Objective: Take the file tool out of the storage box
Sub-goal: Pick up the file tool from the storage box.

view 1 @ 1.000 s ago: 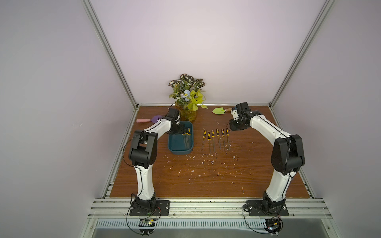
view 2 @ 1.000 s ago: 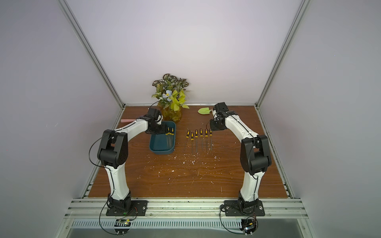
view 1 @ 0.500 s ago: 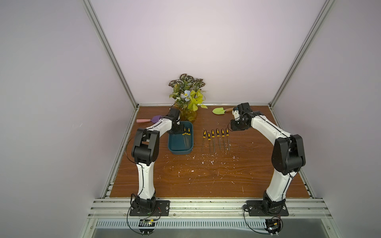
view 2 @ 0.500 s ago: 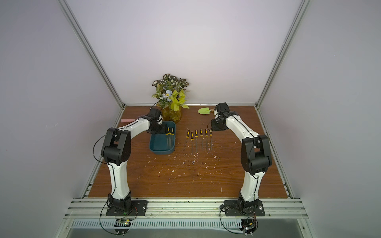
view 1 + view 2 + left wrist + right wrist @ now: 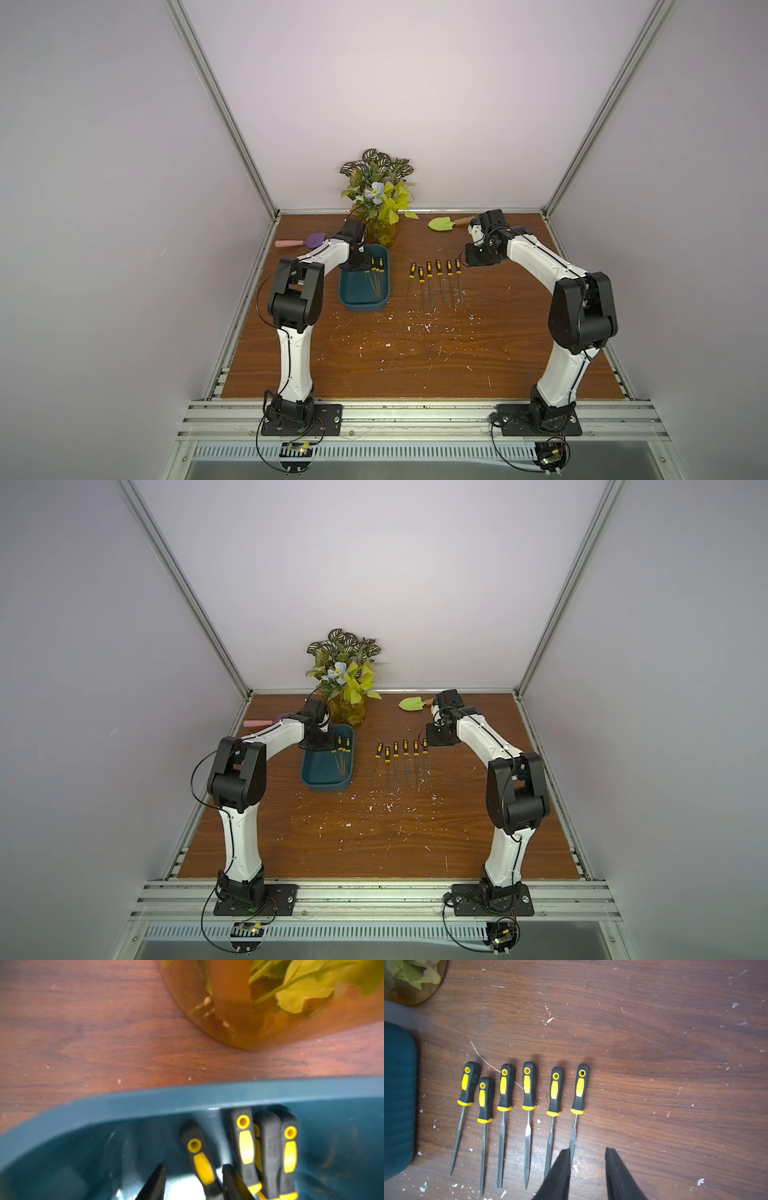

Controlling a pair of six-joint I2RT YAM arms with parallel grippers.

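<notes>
Dark teal plastic forms the storage box (image 5: 361,306), which is set on the wooden table (image 5: 415,365) left of centre, just in front of an amber glass vase (image 5: 380,237) of foliage. Four black-and-yellow file handles are seen inside it, bunched against its far wall. The left gripper (image 5: 194,1166) is positioned inside the box, its jaws narrowly parted astride the handle of the leftmost file (image 5: 200,1159). A gap is seen on one side of that handle, and contact on the other cannot be told. Six more files (image 5: 527,1088) are laid in a row on the table right of the box, handles to the far side. The right gripper (image 5: 587,1150) is held above the right end of that row, jaws parted with nothing between them. A green trowel (image 5: 442,224) and a purple scoop (image 5: 316,239) are seen along the far edge.
</notes>
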